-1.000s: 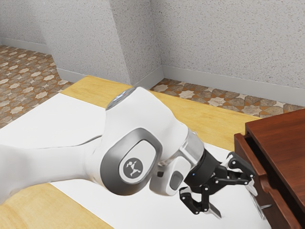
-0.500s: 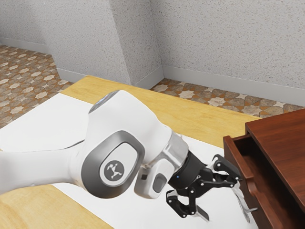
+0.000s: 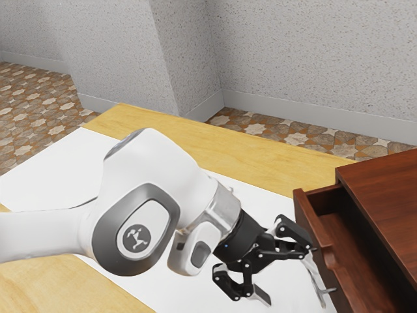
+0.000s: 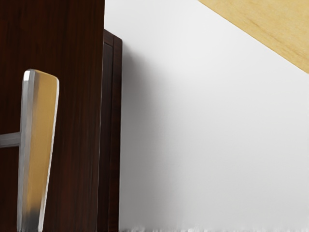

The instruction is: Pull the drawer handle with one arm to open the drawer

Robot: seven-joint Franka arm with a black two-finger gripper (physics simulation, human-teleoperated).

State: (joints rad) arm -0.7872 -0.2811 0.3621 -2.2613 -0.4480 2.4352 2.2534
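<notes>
White tabletop (image 3: pixel 65 176) bears a dark-wood drawer (image 3: pixel 314 218) partway out, its silver handle (image 3: pixel 317 280) beside the spread-open end effector (image 3: pixel 288 274).

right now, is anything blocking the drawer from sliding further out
Nothing visible does. The dark brown wooden drawer is partly out; ahead of its silver bar handle lies bare white table mat, with just the black two-finger gripper at the handle.

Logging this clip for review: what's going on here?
A robot arm has its claw, open, right at the metal handle of a drawer. The drawer stands partly pulled out of the dark wooden cabinet, with its inside showing, but it is not fully open.
</notes>
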